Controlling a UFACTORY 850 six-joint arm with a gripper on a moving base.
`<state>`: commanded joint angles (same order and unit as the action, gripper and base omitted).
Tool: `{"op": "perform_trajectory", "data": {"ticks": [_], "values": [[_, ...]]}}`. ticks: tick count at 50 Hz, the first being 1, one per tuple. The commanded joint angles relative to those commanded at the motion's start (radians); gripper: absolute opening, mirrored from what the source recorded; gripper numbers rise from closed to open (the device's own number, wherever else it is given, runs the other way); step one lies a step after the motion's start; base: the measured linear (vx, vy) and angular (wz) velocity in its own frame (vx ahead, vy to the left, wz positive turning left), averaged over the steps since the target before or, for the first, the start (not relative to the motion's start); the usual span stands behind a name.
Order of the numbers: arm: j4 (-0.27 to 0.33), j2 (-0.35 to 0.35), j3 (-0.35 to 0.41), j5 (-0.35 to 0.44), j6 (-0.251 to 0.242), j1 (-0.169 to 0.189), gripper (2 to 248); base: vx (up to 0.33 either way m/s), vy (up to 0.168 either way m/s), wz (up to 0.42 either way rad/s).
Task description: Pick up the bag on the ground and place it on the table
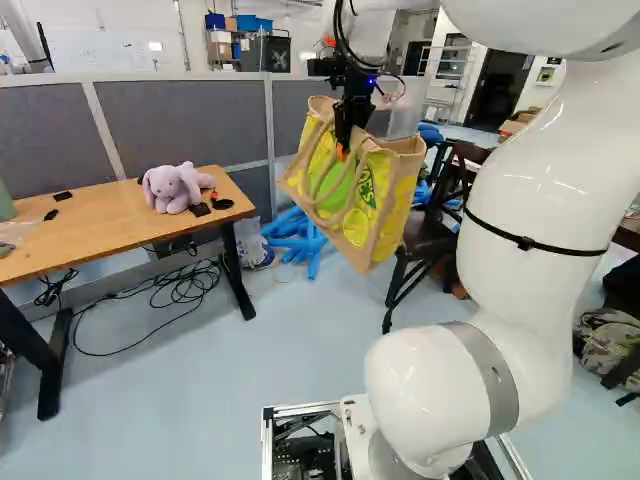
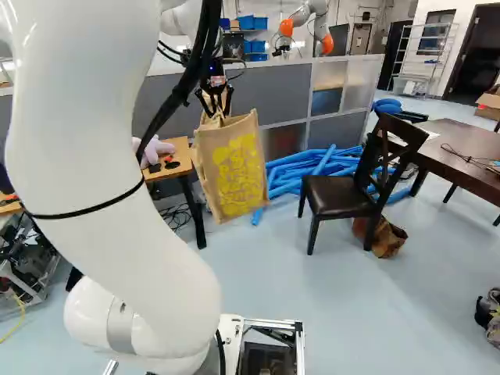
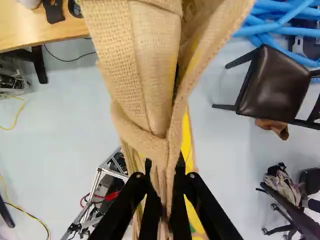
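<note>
Lilac plush rabbit [image 1: 173, 190] sits on the table [image 1: 105, 222]; the gripper [image 1: 343, 148] pinches the bag [image 1: 382, 215] between its fingers [image 3: 149, 212].

In R base view the bag [image 1: 355, 205] is held by the gripper [image 1: 343, 148] btwn the table [image 1: 95, 225] at L, w/ plush toy [image 1: 175, 190] on it, & the chair [image 2: 336, 195] at R, w/ tubes [image 2: 316, 162] strewn on floor [image 2: 312, 289] behind, backed by the partition [image 2: 273, 90], & the desk [image 2: 457, 148] put R of chair.
</note>
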<state>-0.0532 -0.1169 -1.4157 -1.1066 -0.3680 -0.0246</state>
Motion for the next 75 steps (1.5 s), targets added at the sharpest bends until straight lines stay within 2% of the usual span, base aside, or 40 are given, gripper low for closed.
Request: {"op": "perform_trajectory", "data": {"ticks": [41, 75], "values": [[0.000, 0.001, -0.003, 0.000, 0.000, 0.000, 22, 0.008, 0.008, 0.006], [0.000, 0.001, -0.003, 0.000, 0.000, 0.000, 22, 0.059, 0.229, 0.291]]}}
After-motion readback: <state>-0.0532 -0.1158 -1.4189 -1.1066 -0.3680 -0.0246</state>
